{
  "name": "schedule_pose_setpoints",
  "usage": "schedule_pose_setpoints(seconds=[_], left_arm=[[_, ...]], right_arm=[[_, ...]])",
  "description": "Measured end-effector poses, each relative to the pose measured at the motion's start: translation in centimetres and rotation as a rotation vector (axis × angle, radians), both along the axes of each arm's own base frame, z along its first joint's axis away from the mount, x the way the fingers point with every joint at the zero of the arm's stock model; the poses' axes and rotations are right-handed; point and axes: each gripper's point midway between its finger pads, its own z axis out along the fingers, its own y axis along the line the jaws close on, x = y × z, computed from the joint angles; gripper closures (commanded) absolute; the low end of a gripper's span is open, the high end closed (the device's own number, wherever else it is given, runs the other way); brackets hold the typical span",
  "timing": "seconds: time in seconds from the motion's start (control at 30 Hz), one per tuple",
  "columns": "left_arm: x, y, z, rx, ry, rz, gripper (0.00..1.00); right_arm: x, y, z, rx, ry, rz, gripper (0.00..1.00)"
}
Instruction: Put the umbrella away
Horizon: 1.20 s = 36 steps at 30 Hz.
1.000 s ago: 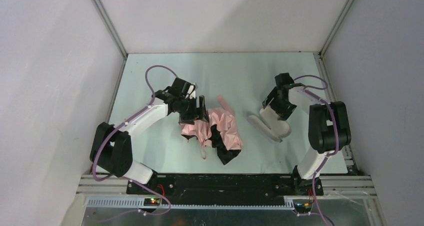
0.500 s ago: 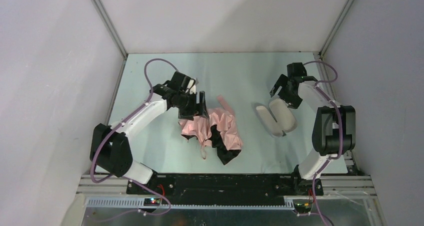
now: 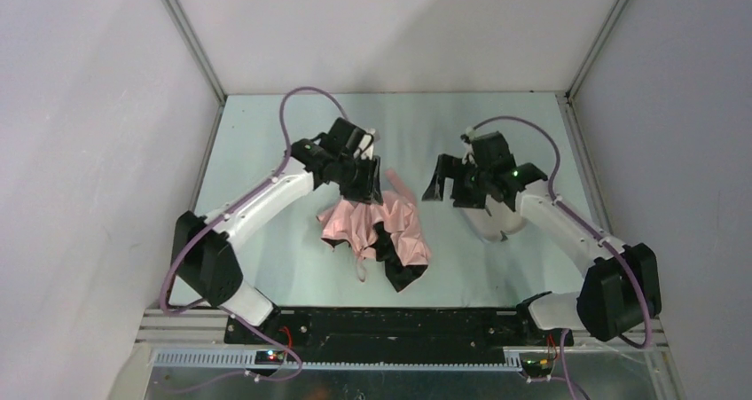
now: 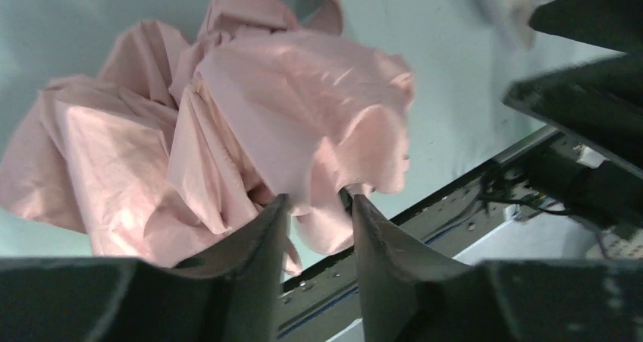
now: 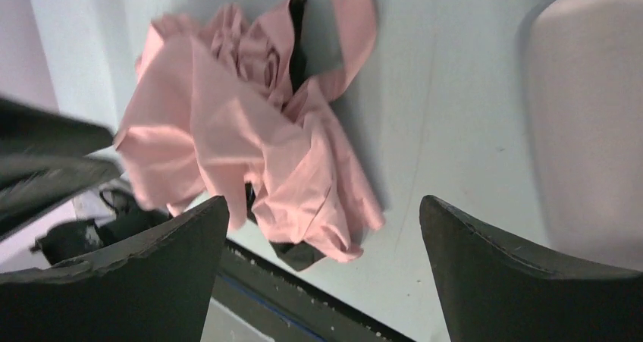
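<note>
umbrella crumpled mid-table, my two hands at its far side

the umbrella (image 3: 377,231) lies in a loose heap in the middle of the table (image 3: 257,143), a little nearer my bases than the far edge. its pale pink canopy is bunched up, with the black underside (image 3: 403,274) showing at the near right corner and a narrow pink strap (image 3: 399,185) sticking out toward the far side.

my left gripper (image 3: 368,183) hangs over the far left edge of the heap, pointing down at the fabric. in my left wrist view the two fingers (image 4: 258,258) stand close together with a narrow gap, and a pink fold sits right at their tips. i cannot tell whether they pinch it or only hover beside it.

my right gripper (image 3: 446,185) is spread wide and holds nothing. it sits just right of the strap, between the umbrella and the pale lilac case (image 3: 498,224), facing the heap. the case lies on the table to the right of the umbrella, apart from it, partly under my right arm.
</note>
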Motion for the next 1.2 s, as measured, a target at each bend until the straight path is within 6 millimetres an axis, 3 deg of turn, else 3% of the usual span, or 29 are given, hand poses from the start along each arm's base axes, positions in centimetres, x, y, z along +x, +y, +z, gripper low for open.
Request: schedule_pose_setpoints(seconds=[0.1, 0.17, 0.27, 0.37, 0.47, 0.63, 0.9, 1.03, 1.2], left_arm=[[-1.0, -0.2, -4.2, 0.021, 0.09, 0.007, 0.66], [-2.4, 0.7, -7.3, 0.06, 0.16, 0.021, 0.67], [-3.8, 2.0, -10.4, 0.112, 0.207, 0.031, 0.66], [-4.0, 3.5, -12.6, 0.188, 0.218, 0.051, 0.6], [-3.0, 4.1, -14.1, 0.25, 0.198, 0.057, 0.51], [-2.1, 3.2, -15.7, 0.256, 0.217, 0.011, 0.49], [-2.4, -0.1, -16.2, 0.047, 0.293, -0.071, 0.6], [-2.7, -1.9, -16.3, -0.081, 0.311, -0.086, 0.55], [-2.1, -0.9, -16.3, -0.081, 0.323, -0.004, 0.49]], right_arm=[[-2.7, 1.8, -1.8, 0.08, 0.042, 0.074, 0.01], [-4.3, 2.6, -3.4, 0.119, 0.07, 0.11, 0.01], [-6.4, 3.8, -5.7, 0.146, 0.107, 0.16, 0.01], [-7.0, 5.5, -7.1, 0.175, 0.101, 0.205, 0.0], [-6.2, 6.8, -8.3, 0.216, 0.087, 0.206, 0.0], [-4.7, 8.9, -9.3, 0.276, 0.062, 0.199, 0.01], [-3.6, 10.9, -10.7, 0.318, 0.096, 0.113, 0.0], [-2.7, 10.8, -11.1, 0.186, 0.13, 0.019, 0.0], [-2.4, 11.3, -10.7, -0.034, 0.191, -0.032, 0.01]])
